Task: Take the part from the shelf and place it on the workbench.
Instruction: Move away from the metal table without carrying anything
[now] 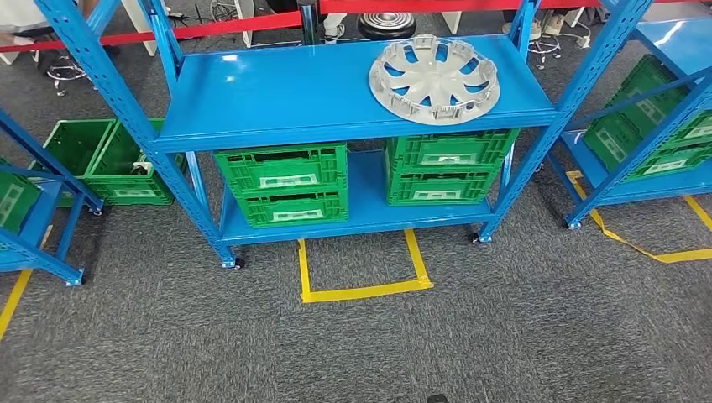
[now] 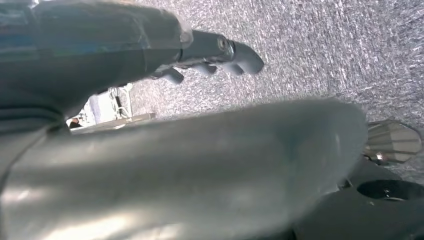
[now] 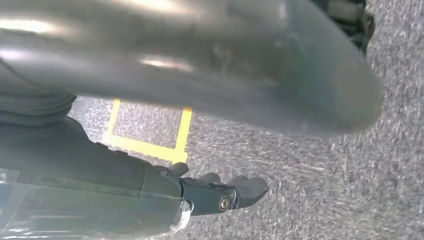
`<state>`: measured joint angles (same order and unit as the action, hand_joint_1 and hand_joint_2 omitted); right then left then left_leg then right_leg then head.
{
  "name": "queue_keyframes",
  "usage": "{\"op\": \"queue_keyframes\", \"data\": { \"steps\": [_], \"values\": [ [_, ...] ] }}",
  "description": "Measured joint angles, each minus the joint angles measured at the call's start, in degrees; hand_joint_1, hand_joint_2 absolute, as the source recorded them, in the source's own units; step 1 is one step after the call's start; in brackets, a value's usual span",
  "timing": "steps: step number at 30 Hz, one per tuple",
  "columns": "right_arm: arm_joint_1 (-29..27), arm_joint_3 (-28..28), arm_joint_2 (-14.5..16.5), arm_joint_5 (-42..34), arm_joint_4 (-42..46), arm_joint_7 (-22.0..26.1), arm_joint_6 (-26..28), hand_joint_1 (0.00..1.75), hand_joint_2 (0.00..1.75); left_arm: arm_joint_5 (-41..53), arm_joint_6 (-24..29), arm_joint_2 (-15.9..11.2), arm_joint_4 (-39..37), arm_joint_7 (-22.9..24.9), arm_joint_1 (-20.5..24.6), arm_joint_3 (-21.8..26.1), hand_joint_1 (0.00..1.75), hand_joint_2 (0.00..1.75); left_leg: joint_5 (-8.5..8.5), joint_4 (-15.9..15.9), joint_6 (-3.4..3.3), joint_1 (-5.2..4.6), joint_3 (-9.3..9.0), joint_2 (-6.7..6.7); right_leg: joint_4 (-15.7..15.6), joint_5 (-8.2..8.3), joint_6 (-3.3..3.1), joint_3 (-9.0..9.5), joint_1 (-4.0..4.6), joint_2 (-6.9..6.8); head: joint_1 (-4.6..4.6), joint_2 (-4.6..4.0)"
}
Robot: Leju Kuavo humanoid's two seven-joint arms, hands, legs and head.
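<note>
Yellow tape outline point(image 1: 363, 270), shelf point(image 1: 277, 96), hubcap point(image 1: 434, 79) above

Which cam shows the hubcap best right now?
Head view: the silver hubcap lies whole and unobstructed on the top level of the blue shelf, right of centre. The two wrist views look at grey carpet and the robot's own hands, so they add nothing on it.

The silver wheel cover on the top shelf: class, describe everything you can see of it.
The silver plastic-looking wheel cover is round, with curved spokes and openings around a plain hub. It lies flat, seemingly inner side up, on the right part of the blue metal shelf, its near rim close to the front edge. Nothing else touches it.
</note>
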<state>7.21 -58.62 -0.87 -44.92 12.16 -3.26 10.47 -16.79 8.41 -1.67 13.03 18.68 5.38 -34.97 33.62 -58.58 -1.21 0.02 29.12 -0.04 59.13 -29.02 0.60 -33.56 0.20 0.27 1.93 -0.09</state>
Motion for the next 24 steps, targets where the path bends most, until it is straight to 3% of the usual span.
{"op": "queue_keyframes", "data": {
  "steps": [1, 7, 24],
  "values": [
    [0.02, 0.00, 0.03, 0.00, 0.01, 0.00, -0.01, 0.00, 1.75, 0.00, 0.00, 0.00, 0.00, -0.01, 0.00, -0.08, 0.00, 0.00, -0.01, 0.15, 0.19, 0.00, -0.08, 0.00, 0.00, -0.06, -0.11, 0.03, 0.00, -0.01, -0.05, 0.00],
    [0.02, -0.02, 0.08, 0.08, 0.01, -0.70, 0.12, 0.00, 1.75, -0.04, 0.06, -0.04, 0.00, -0.01, -0.01, -0.23, 0.00, 0.00, -0.13, 0.50, 0.79, -0.01, -0.18, 0.00, -0.01, -0.17, -0.30, 0.06, -0.01, -0.01, -0.09, 0.00],
    [0.01, -0.13, 0.08, 0.35, 0.01, -2.71, 0.58, 0.00, 1.75, -0.56, 0.15, -0.10, 0.00, 0.01, -0.01, -1.22, 0.00, 0.00, -0.12, 0.53, 0.81, -0.09, -0.18, 0.01, -0.42, -0.15, -0.28, 0.36, -0.13, -0.01, 0.05, 0.00]
  ]
}}
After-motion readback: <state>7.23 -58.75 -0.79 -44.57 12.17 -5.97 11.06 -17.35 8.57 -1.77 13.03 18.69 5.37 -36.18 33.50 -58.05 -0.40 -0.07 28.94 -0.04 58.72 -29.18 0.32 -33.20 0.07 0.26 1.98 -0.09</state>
